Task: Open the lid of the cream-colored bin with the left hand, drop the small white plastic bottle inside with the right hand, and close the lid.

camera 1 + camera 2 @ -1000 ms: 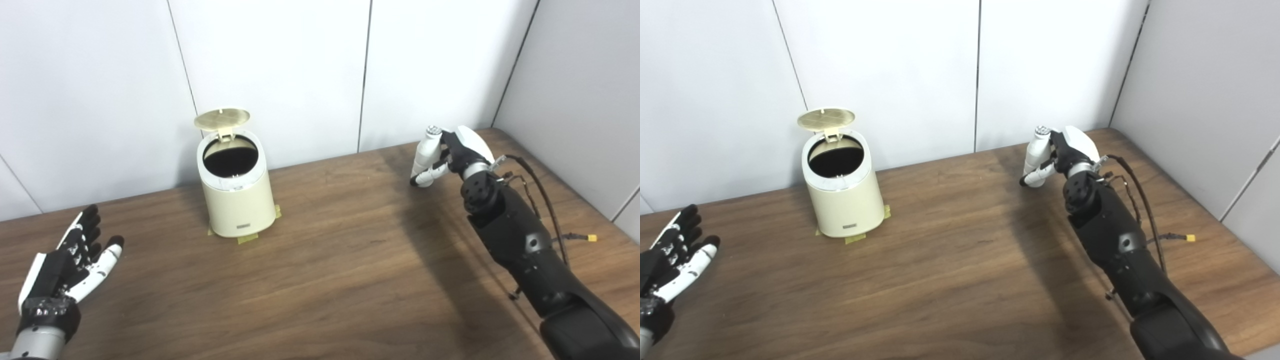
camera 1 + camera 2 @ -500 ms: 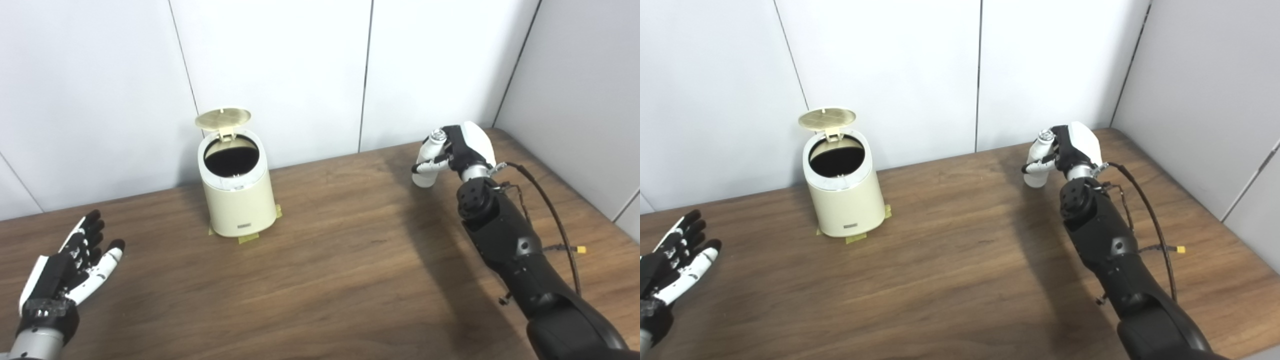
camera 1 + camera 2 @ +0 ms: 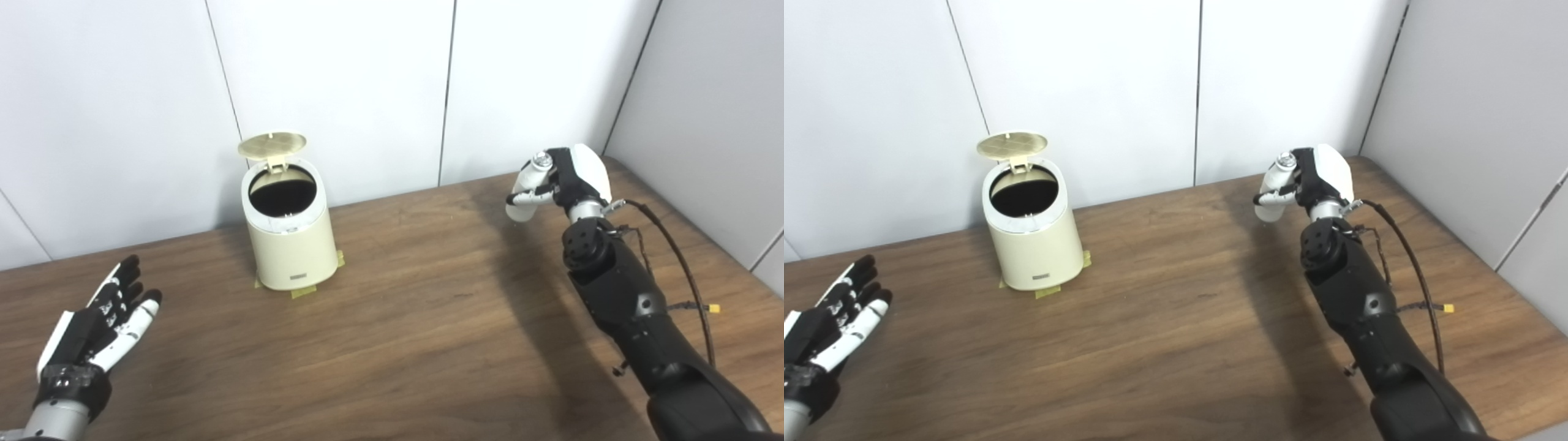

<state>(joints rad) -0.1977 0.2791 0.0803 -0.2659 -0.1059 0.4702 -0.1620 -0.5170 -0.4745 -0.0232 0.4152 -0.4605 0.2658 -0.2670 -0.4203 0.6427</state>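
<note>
- My left hand [image 3: 95, 334] hovers over the near left corner of the wooden table [image 3: 398, 343], palm up, fingers spread, holding nothing.
- Farther back, left of centre, I see the cream-colored bin [image 3: 288, 236] standing on tape marks, its lid [image 3: 272, 144] tipped up and the dark inside showing.
- Far right, well apart from the bin, my right hand [image 3: 566, 177] is wrapped around the small white plastic bottle [image 3: 527, 190], lifted off the table.

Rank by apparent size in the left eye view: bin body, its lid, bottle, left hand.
1. cream bin
2. left hand, though nearness to the camera inflates it
3-4. lid and white bottle: too alike to rank
</note>
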